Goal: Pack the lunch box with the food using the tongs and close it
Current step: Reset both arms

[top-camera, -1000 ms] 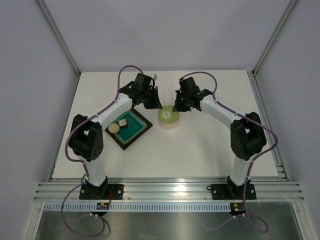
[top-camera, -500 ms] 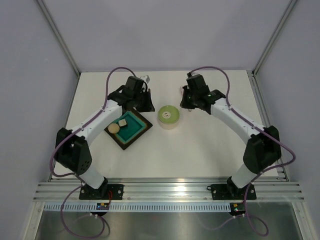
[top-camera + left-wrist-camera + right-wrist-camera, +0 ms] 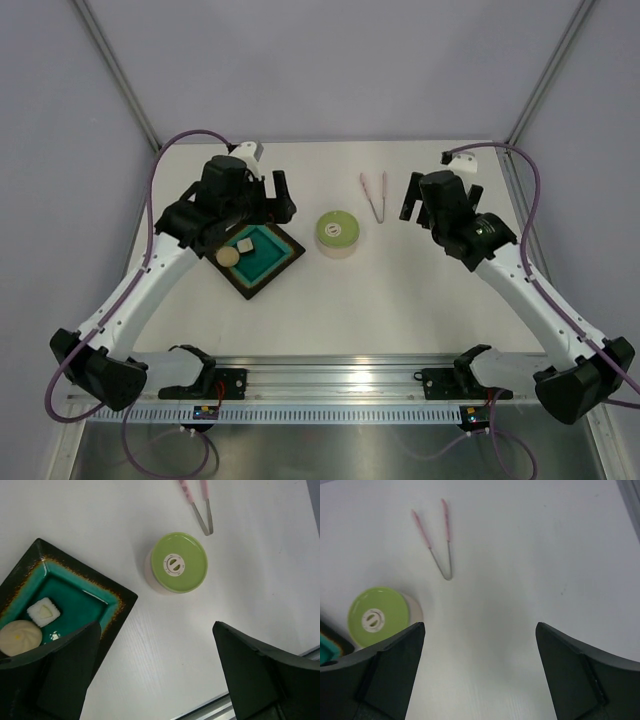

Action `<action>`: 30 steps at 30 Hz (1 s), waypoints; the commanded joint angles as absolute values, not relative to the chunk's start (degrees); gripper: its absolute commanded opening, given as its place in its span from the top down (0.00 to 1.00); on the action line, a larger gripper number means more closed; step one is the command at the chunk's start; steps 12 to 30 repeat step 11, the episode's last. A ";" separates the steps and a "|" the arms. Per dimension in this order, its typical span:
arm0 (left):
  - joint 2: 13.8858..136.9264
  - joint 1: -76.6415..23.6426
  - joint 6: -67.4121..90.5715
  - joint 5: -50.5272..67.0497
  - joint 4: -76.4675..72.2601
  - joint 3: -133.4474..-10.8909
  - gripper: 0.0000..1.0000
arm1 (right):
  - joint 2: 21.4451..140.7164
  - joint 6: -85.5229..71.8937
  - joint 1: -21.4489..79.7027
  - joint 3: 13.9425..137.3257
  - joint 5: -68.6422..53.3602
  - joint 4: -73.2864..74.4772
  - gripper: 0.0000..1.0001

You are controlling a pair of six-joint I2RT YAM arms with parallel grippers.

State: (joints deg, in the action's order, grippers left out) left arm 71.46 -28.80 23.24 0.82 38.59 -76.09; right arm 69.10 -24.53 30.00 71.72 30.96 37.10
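Note:
The lunch box (image 3: 338, 233) stands mid-table with its light-green lid (image 3: 178, 564) on it, also seen as the lunch box (image 3: 377, 616) at the left of the right wrist view. The pale pink tongs (image 3: 374, 193) lie flat behind it, untouched, tongs (image 3: 437, 540) with their tips pointing away. Food sits in the dark tray (image 3: 278, 270): a beige ball (image 3: 20, 636) and a pale cube (image 3: 43, 612). My left gripper (image 3: 282, 197) hangs open above the tray's far corner, left gripper (image 3: 155, 630) empty. My right gripper (image 3: 412, 195) hovers open right of the tongs, right gripper (image 3: 480, 627) empty.
The tray's rim (image 3: 120, 600) lies left of the lunch box. An aluminium rail (image 3: 340, 375) runs along the table's near edge, and grey walls close in the back and sides.
Both arms have drawn back and risen from beside the lunch box, left going left, right going right. Both grippers went from shut to open. The tongs now show on the table.

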 commanded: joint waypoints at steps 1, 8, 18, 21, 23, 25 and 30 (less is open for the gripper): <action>68.91 -28.56 21.53 -6.06 41.22 -80.15 0.01 | 63.47 -27.86 30.23 69.53 40.60 43.23 0.00; 68.11 -28.39 24.17 -5.28 39.90 -81.47 0.01 | 57.13 -27.24 30.23 65.30 39.99 45.34 0.00; 68.64 -28.39 24.52 -5.01 39.73 -81.65 0.01 | 57.39 -28.47 30.23 65.48 41.04 46.93 0.00; 68.64 -28.39 24.52 -5.01 39.73 -81.65 0.01 | 57.39 -28.47 30.23 65.48 41.04 46.93 0.00; 68.64 -28.39 24.52 -5.01 39.73 -81.65 0.01 | 57.39 -28.47 30.23 65.48 41.04 46.93 0.00; 68.64 -28.39 24.52 -5.01 39.73 -81.65 0.01 | 57.39 -28.47 30.23 65.48 41.04 46.93 0.00; 68.64 -28.39 24.52 -5.01 39.73 -81.65 0.01 | 57.39 -28.47 30.23 65.48 41.04 46.93 0.00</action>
